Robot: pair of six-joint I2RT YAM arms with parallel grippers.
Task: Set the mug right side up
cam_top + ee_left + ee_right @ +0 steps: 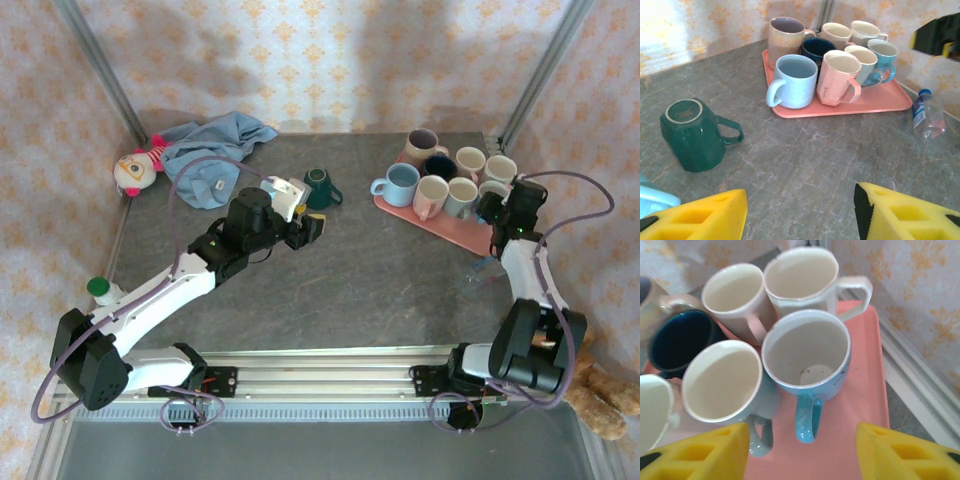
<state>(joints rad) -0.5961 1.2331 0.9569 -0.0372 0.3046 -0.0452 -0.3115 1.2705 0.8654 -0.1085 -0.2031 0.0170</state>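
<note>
While base-up on the table (805,165) left of the tray (840,111), treat the green mug (692,132) as rigid, probably weighty, glaze-slick and chippable, take hold at handle or across wall with the left gripper (800,210), spread and empty nearby, and leave the right gripper (802,450), equally spread and empty, over the tray

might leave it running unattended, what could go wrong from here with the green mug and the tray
1. The dark green mug sits upside down, off to one side of the open left pincer; a skewed grasp might topple it.
2. The open right pincer hangs low over the blue-handled mug, packed among others on the pink tray; a careless move could clip it.
</note>
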